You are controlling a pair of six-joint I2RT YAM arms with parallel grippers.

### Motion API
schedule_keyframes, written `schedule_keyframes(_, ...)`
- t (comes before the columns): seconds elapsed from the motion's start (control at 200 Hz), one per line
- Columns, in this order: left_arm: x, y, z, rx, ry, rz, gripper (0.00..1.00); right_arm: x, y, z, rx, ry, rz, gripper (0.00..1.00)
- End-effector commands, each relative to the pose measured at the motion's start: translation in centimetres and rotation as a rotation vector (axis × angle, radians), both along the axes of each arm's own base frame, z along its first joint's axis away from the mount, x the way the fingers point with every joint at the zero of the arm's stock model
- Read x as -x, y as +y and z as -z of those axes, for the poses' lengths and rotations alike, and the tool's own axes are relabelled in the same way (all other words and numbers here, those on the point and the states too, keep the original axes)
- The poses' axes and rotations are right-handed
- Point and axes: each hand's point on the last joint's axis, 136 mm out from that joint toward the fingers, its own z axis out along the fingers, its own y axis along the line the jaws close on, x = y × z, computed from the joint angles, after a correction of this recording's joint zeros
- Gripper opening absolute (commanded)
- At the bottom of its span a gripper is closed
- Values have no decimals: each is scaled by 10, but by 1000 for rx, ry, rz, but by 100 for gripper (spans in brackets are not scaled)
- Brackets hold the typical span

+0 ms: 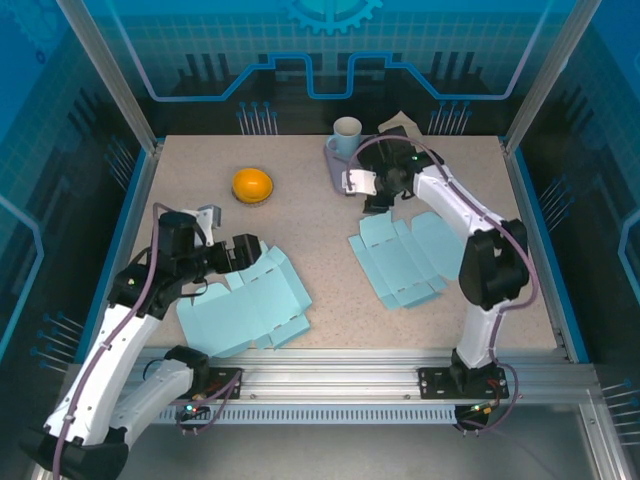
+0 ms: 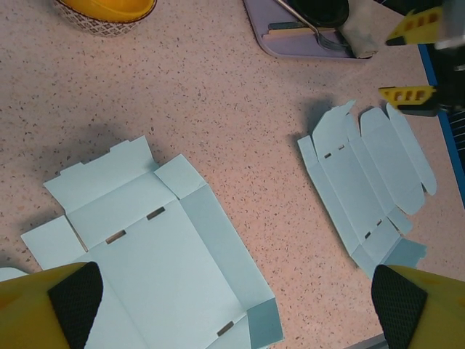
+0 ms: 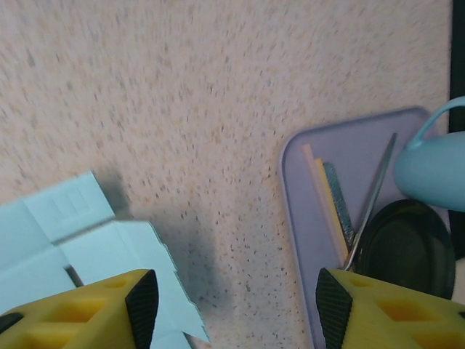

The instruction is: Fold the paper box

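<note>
The folding had not begun, by my reading: both box blanks lay flat on the tabletop (image 1: 310, 215), no wall raised. In the top view the left blank (image 1: 250, 300) sat at about 7 o'clock from the tabletop's middle and the right blank (image 1: 400, 258) at about 4 o'clock, well apart.

The left claw (image 1: 243, 255) hovered over the left blank's 11 o'clock corner, jaws spread wide and empty. The right claw (image 3: 236, 298) hung at 12 o'clock, between the right blank and the purple tray (image 1: 333, 160), its jaws apart with nothing between them. The step in hand looked like the approach to a first flap.

The next move probably called for the right claw to drop to an outer panel of its blank, nip the thin edge without sliding the sheet, and lift it along its crease. The right claw would have to come back toward 4 o'clock to work its own blank or to pin one down.

The left arm covered the left blank's 10 to 11 o'clock edge from above. The right wrist picture was soft, and it cut its blank off at the lower left. A fork (image 2: 305, 25) and a dark round thing lay in the tray, the latter too cropped to name. A brownish shape to the right of the cup (image 1: 347, 135) could not be made out.
</note>
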Motion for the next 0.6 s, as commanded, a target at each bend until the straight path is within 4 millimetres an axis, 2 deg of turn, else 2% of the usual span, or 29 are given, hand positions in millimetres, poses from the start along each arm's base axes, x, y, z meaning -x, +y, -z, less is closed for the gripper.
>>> schedule_keyframes(0.0,7,2,10,-18,-1,9,99,1,-12,18,91,48,-125,62)
schedule_keyframes(0.15,7,3,12,-21,0,7,99,4,-23,54,148,146,-125,62)
schedule_keyframes(0.265,7,1,14,-13,9,13,99,10,-24,74,166,214,-124,61)
schedule_keyframes(0.41,7,0,15,-11,14,18,99,13,-18,93,193,249,-136,59)
schedule_keyframes(0.535,7,0,14,-10,10,18,99,13,-12,100,202,256,-165,57)
schedule_keyframes(0.595,7,0,15,-12,13,16,99,14,-11,103,213,252,-181,52)
